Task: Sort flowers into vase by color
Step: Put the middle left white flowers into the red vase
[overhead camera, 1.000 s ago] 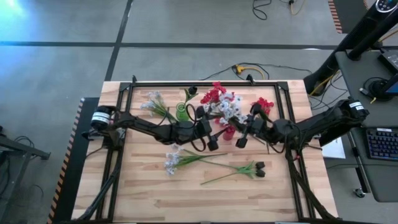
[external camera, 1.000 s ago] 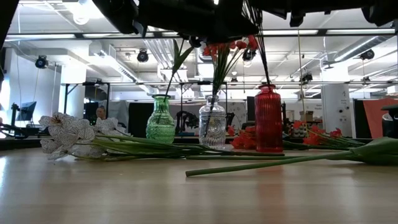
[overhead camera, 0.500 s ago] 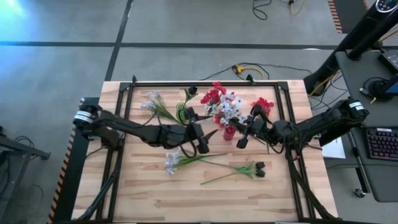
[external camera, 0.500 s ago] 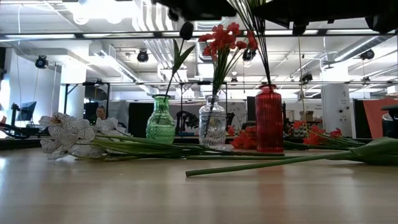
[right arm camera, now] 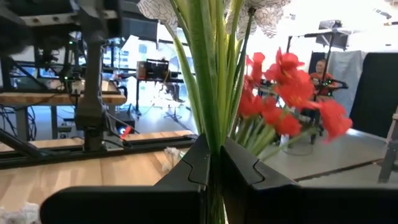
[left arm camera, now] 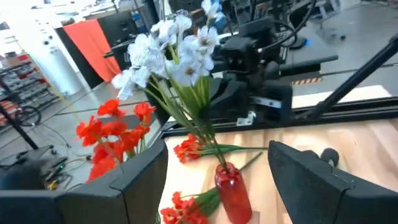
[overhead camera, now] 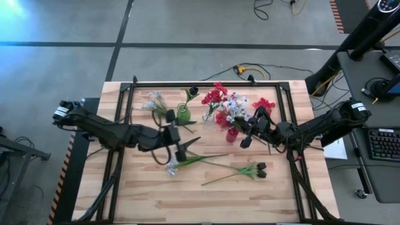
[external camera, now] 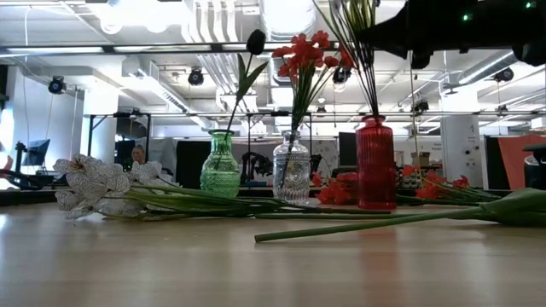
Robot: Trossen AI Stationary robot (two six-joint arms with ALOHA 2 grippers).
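Note:
Three vases stand in a row at the back. The green vase holds a dark-bud flower and the clear vase holds red flowers. My right gripper is shut on a bunch of pale blue-white flowers. Their stems stand in the red vase. My left gripper hangs open over the table's middle left, clear of the vases, with nothing between its fingers. On the table lie a pale spray, a dark-bud spray, another pale spray and a red spray. My right gripper pinches the bundle of green stems between its two fingers, below the blossoms and above the vase's mouth. The fingers come about level from the table's right and lie across the stems. The bunch stands nearly upright, its lower ends inside the red vase.
A black frame runs round the wooden table. The lying sprays cross the middle, and bare board lies along the near edge. Beyond the right edge stands a desk with a keyboard.
My left gripper has drawn back from the clear vase toward the table's left edge and risen, staying open. The red flowers stay standing in the clear vase. My right gripper has sunk a little with the pale bunch, still shut.

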